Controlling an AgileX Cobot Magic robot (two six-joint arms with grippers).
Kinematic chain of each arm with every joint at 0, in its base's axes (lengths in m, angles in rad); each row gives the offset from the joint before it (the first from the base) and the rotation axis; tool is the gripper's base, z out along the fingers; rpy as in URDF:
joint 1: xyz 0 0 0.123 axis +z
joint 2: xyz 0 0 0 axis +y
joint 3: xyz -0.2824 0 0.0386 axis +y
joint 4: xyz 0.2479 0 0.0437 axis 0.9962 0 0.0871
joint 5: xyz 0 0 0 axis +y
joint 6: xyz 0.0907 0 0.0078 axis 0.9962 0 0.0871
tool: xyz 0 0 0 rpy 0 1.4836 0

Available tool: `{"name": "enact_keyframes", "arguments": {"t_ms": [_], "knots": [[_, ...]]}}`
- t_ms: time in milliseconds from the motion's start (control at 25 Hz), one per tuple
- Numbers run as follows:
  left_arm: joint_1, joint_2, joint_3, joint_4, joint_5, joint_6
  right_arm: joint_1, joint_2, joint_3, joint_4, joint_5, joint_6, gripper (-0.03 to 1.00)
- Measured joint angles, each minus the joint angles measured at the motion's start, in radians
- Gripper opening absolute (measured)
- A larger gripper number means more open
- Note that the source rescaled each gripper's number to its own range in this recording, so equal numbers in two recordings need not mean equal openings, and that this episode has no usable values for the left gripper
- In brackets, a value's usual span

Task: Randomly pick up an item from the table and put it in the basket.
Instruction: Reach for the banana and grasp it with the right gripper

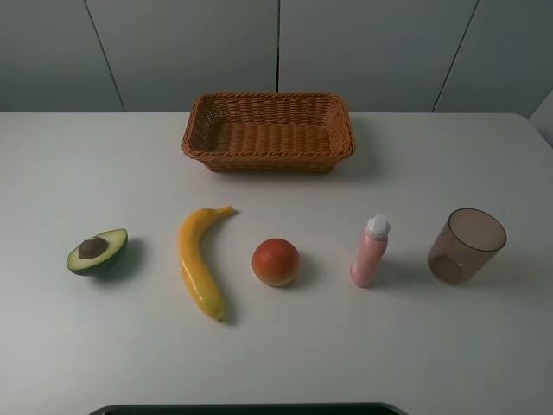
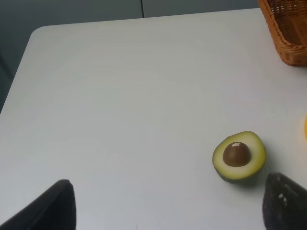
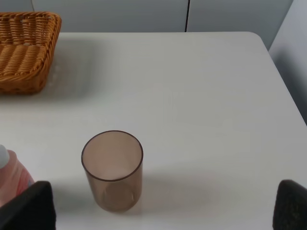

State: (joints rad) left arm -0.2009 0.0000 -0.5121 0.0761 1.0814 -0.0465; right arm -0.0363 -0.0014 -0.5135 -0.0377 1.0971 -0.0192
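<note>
Here we see the banana lying flat on the white table in the front row, with its stem end turned toward the basket. It touches nothing. The avocado half sits to its left and the round red-orange fruit to its right, each with a gap of bare tabletop between. Farther right stand a pink bottle and a brown cup, both upright and well apart from the banana.

A wide strip of bare table runs between this row and the basket, which sits by the far edge, near the middle. More bare surface runs from the row to the near edge.

We do not see either arm in the high view. In the wrist views the left claw is spread wide with nothing between its fingers, above the table near the avocado half. The right claw is spread wide too, facing the cup.
</note>
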Motion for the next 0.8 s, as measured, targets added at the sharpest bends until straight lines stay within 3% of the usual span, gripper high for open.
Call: {"name": "enact_keyframes", "arguments": {"t_ms": [200,480,560,800], "knots": [[0.000,0.000,0.000,0.000,0.000,0.000,0.000,0.173,-0.074,0.038,-0.002,-0.007,0.97],[0.000,0.000,0.000,0.000,0.000,0.000,0.014,0.664,-0.386,0.077,-0.032,-0.017,0.97],[0.000,0.000,0.000,0.000,0.000,0.000,0.066,0.804,-0.492,0.079,-0.030,-0.019,0.97],[0.000,0.000,0.000,0.000,0.000,0.000,0.360,1.188,-0.776,0.073,0.019,-0.002,0.97]]}}
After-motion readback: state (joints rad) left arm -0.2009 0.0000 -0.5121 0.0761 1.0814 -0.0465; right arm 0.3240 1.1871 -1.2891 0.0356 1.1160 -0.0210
